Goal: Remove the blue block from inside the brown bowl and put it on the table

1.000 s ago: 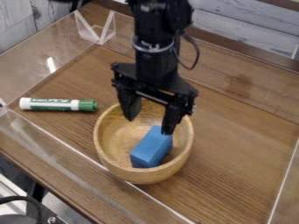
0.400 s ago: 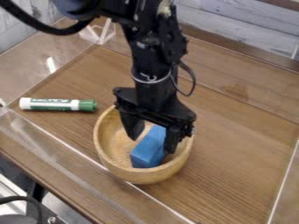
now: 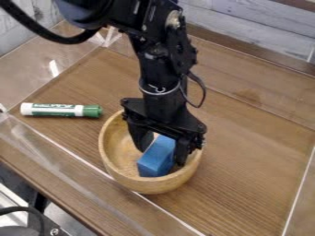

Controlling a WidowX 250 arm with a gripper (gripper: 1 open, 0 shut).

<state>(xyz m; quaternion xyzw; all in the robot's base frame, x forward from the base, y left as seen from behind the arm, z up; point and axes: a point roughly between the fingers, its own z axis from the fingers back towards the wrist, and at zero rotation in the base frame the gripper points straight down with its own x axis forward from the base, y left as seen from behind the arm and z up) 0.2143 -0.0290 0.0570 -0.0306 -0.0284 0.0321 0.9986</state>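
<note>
From my end of the feed I have the black pincer [image 3: 163, 147] down inside the brown bowl [image 3: 120, 159], its two sides spread wide around the blue block [image 3: 155, 159]. I read it as open, with nothing gripped; whether either side touches the block I cannot tell from this angle. The block lies in the bottom of the bowl, toward the rim nearest my camera, its long side running slantwise, and its upper end partly hidden from me behind the pincer. The bowl sits upright on the wood-grain counter [image 3: 246, 166], its thick pale rim showing all along the near side, while the arm [image 3: 154, 55] covers much of the far rim. The arm reaches in from the top of my view, with a dark cable [image 3: 47, 35] curving off to the upper left. Left of the bowl in my picture, well clear of the block, I see a green-and-white marker [image 3: 61, 110] lying on its side on the counter, roughly crosswise to me. Low clear walls [image 3: 74, 172] edge the counter, and more dark cable shows at the lower left corner.
</note>
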